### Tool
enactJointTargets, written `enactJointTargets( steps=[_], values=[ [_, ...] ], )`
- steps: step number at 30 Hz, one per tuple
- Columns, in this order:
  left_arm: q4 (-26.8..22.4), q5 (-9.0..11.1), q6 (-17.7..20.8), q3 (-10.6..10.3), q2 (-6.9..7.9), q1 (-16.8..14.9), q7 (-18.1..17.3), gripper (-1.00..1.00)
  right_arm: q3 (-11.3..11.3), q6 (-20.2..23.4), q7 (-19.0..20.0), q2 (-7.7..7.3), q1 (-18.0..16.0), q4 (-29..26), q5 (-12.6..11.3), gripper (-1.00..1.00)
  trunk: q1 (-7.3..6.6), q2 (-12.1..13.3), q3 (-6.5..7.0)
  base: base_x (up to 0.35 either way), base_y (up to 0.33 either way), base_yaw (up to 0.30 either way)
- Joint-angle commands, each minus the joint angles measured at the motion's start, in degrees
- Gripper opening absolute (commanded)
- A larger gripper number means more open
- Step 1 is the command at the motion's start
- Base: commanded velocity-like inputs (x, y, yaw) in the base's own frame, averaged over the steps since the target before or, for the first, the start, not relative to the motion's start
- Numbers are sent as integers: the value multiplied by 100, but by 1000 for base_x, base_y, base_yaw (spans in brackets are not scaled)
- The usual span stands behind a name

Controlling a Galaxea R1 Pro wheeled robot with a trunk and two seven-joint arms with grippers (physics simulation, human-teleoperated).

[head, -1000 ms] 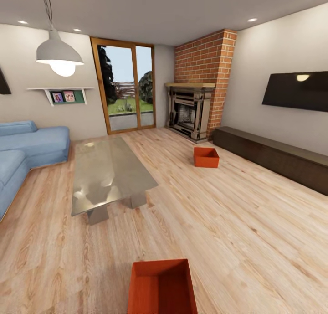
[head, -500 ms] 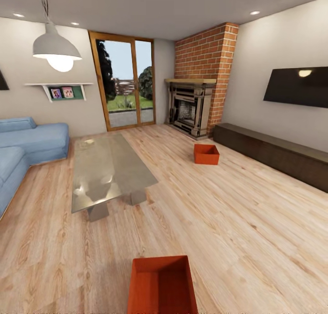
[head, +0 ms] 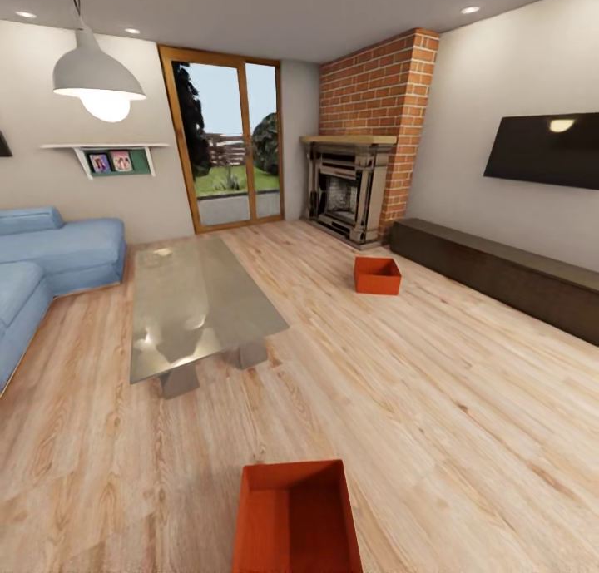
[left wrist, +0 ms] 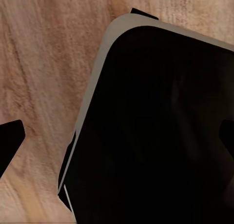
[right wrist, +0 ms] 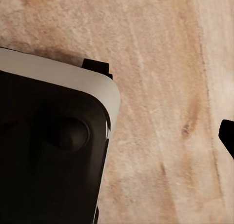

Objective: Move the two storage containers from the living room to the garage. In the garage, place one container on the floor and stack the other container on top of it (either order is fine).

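Two orange-red storage containers stand on the light wood plank floor of the living room. The near container [head: 297, 519] lies right in front of me at the bottom of the head view, open top up, empty. The far container [head: 377, 275] sits beside the brick fireplace [head: 366, 153]. In the left wrist view my left gripper [left wrist: 119, 138] hangs open over the robot's dark base [left wrist: 156, 136], one fingertip at each side edge. My right gripper [right wrist: 117, 136] also stands wide, with one fingertip [right wrist: 227, 136] showing over bare planks. Neither holds anything.
A glass coffee table [head: 195, 307] stands left of centre, with a blue sofa [head: 46, 265] to the left of it. A long dark cabinet [head: 499, 274] runs along the right wall under a TV [head: 545, 149]. Wood-framed glass doors [head: 225, 161] are at the back. Open floor lies between the containers.
The whole head view has shifted slightly, so everything sits a little higher in the picture. That is the camera moving. Both containers stay where they were.
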Motion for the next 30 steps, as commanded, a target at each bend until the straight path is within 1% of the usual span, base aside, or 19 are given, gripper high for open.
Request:
enactJointTargets(
  steps=[1,30],
  values=[
    [0,24,-12,-9,0,-1,6,100,50,-37,3,1,-6,16,-52,100,0,-3,-14,0,0,0],
    [-1,24,-12,-9,-1,0,6,100,41,-41,21,2,-6,17,-76,100,0,-3,-281,0,0,0]
  ],
)
